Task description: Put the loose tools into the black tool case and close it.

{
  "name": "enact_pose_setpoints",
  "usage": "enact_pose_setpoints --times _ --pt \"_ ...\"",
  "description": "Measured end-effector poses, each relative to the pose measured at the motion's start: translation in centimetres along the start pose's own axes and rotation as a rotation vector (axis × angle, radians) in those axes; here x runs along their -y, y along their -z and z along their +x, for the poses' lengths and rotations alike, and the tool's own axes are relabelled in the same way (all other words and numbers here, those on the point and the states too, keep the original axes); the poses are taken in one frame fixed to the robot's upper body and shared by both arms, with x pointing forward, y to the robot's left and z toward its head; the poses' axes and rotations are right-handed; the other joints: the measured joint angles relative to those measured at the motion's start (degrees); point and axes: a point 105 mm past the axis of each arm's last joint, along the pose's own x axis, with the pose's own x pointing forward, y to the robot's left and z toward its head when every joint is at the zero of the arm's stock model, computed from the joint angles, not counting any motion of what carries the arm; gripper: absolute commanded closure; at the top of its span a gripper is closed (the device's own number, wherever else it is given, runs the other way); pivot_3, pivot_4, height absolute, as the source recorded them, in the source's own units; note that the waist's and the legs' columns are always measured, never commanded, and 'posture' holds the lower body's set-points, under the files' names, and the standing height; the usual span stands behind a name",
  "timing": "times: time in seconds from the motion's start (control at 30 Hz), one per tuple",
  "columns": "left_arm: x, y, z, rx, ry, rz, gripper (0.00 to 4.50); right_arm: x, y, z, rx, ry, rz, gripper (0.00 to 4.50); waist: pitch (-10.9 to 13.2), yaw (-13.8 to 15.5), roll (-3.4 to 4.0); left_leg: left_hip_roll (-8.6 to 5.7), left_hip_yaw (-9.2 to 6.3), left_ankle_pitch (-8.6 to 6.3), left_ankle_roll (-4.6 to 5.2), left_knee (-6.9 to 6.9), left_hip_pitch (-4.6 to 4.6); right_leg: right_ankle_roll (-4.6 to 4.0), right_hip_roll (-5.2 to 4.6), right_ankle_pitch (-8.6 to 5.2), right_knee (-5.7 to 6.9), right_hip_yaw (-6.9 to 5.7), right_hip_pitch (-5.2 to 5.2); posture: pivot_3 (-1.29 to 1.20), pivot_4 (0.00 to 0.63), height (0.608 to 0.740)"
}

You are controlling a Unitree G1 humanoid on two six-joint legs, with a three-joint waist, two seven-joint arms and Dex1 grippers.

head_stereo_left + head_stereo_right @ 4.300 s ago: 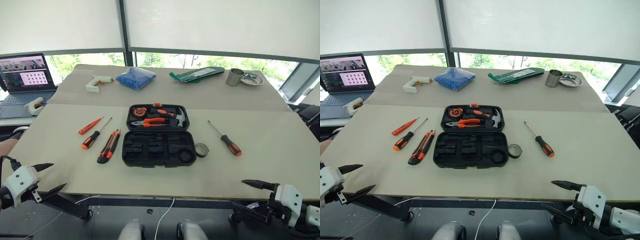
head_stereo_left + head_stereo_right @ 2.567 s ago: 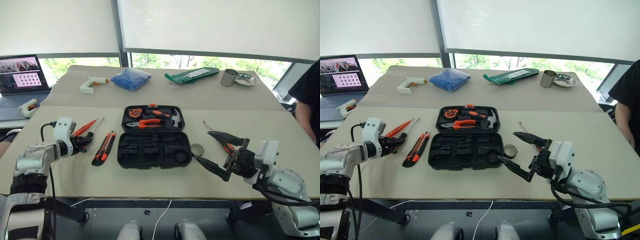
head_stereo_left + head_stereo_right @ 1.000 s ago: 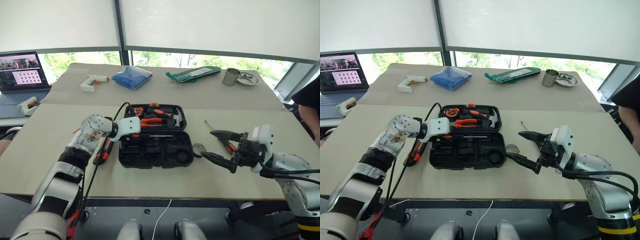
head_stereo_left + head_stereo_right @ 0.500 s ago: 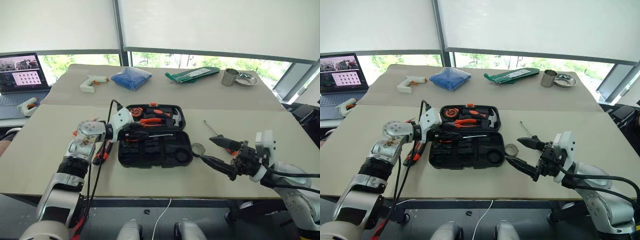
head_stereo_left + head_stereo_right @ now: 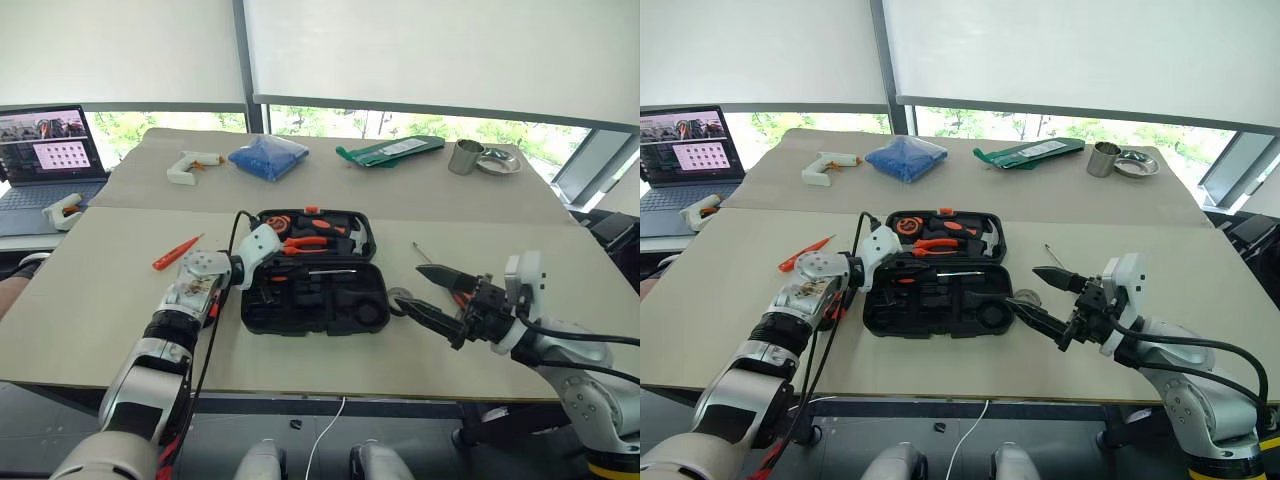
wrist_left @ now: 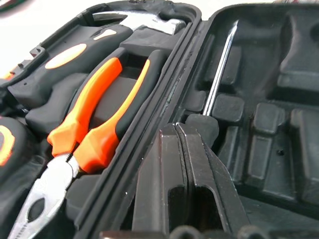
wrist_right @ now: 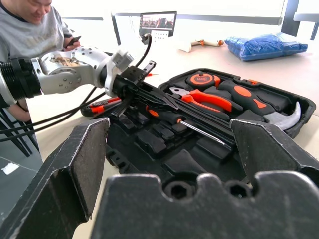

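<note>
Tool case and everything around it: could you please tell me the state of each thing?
black tool case: open, lying flat.
left gripper: shut, over the case.
right gripper: open, empty.
screwdriver: lying in the case's near half.
slim orange screwdriver: loose on the table.
laptop: open, screen lit.

Black tool case [image 5: 937,285] lies open, centre of table [image 5: 1200,270]; pliers [image 5: 932,243] and hammer [image 5: 980,236] seated in far half. Screwdriver [image 5: 940,274] lies across near half beside hinge. Left gripper [image 5: 883,268] at case's left edge, over the screwdriver's handle end; contact probably, not clear. Right gripper [image 5: 1038,295] spread wide, near case's right edge, over small tape roll [image 5: 1026,297]. Slim orange screwdriver [image 5: 803,254] lies apart, left. Second screwdriver's shaft [image 5: 1052,256] shows beyond right gripper.
</note>
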Motion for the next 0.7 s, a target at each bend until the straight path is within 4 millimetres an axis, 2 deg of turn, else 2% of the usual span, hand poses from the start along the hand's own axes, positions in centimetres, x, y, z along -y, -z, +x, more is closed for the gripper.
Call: enact_pose_setpoints --times 0.3,0.43,0.5,0.57,0.6,0.63,0.7 --pt "0.4 0.1 1.2 -0.073 0.014 0.041 4.45 -0.1 0.0 1.0 0.024 -0.005 0.018 0.00 -0.3 0.3 0.46 0.02 0.02 0.00 0.00 -0.01 0.53 -0.02 -0.03 -0.04 -0.02 0.00 0.53 0.00 0.150 0.740" --pt "0.5 -0.1 1.3 -0.023 -0.012 -0.013 4.45 0.1 0.0 1.1 0.029 0.011 0.018 0.00 -0.3 0.5 0.50 0.04 0.01 0.00 0.00 -0.01 0.52 -0.13 -0.09 -0.13 -0.06 0.01 0.54 0.00 0.150 0.740" --pt "0.3 -0.1 0.8 0.033 -0.039 -0.056 4.05 0.4 0.0 0.8 0.032 0.030 0.016 0.00 -0.3 0.5 0.50 0.05 0.00 0.00 0.00 -0.02 0.38 0.03 -0.08 -0.03 -0.06 0.01 0.39 0.00 0.150 0.740" --pt "0.1 0.0 -0.2 0.085 -0.066 -0.071 3.65 0.9 0.0 -0.4 0.034 0.074 0.010 0.00 -0.3 0.3 0.48 0.06 0.01 0.00 0.01 -0.03 -0.05 0.03 -0.05 -0.02 -0.03 0.03 -0.09 0.00 0.150 0.740" --pt "0.0 0.1 -1.0 0.113 -0.080 -0.087 3.19 1.3 0.2 -1.2 0.031 0.107 0.007 0.00 -0.3 0.1 0.48 0.04 0.00 0.00 0.01 -0.04 -0.26 -0.15 0.00 0.09 -0.03 0.03 -0.29 0.00 0.150 0.740" --pt "-0.3 0.3 -2.0 0.145 -0.100 -0.107 2.95 1.7 0.5 -2.1 0.022 0.145 0.004 0.00 -0.3 -0.1 0.48 0.04 -0.04 -0.01 0.02 -0.05 -0.34 -0.39 0.02 0.22 -0.01 0.01 -0.36 0.00 0.150 0.740" --pt "-1.0 -0.9 -4.0 0.264 -0.143 -0.143 2.17 2.3 1.1 -4.0 -0.003 0.218 -0.014 0.00 -0.3 -0.3 0.47 0.04 -0.08 -0.08 0.13 -0.07 -0.46 -0.41 0.02 0.23 -0.05 -0.02 -0.44 0.00 0.150 0.740"
